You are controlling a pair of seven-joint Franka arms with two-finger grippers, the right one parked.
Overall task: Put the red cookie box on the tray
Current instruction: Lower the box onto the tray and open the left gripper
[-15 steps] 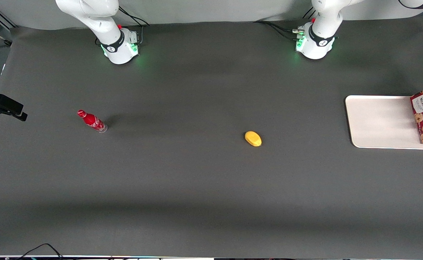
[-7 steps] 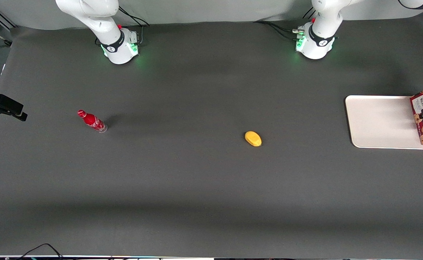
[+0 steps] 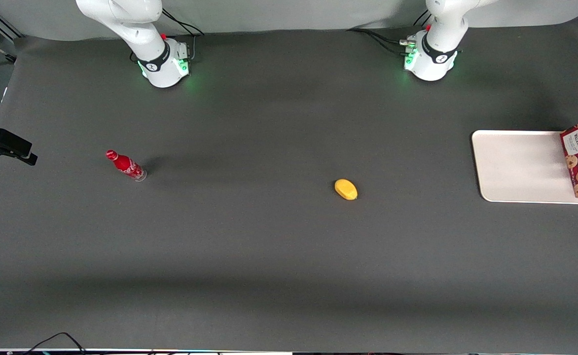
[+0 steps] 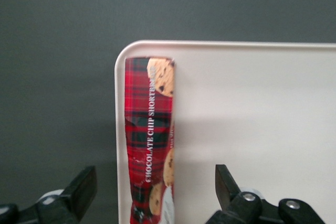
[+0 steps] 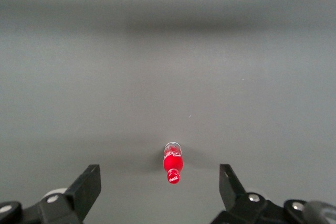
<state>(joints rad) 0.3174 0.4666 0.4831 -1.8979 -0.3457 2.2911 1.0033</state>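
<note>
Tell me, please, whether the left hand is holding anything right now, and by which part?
Nothing is held. The hand hangs open above the cookie box, fingers clear of both its sides; the box lies on the tray along its edge.

Left arm's gripper (image 4: pixel 152 192) hovers above the red cookie box (image 4: pixel 149 140), fingers (image 4: pixel 227 184) spread wide to either side, clear of the box, not touching.

White arm (image 3: pixel 442 34), seemingly black claw (image 4: pixel 152 195).
</note>
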